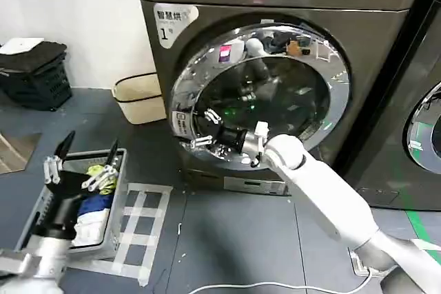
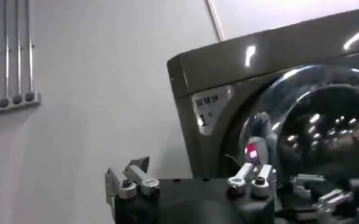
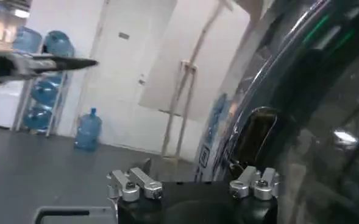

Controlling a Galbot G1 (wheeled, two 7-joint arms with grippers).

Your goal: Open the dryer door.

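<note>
Near my left hand (image 1: 83,158), on the grey floor, stands a grey plastic crate (image 1: 118,201) with folded clothes in it, yellow, blue and white. That hand hovers above it, fingers spread and holding nothing. Against the white wall I see a beige oval basket (image 1: 140,96). The large round dryer door (image 1: 260,94), with shiny chrome rim and dark glass, is shut on the grey-brown machine. My right hand (image 1: 204,129) is at the lower left of the rim, fingers apart.

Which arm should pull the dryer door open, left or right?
Right. The right gripper is already at the left rim of the dryer door, fingers open. The left gripper hangs over the laundry basket, away from the door.
</note>
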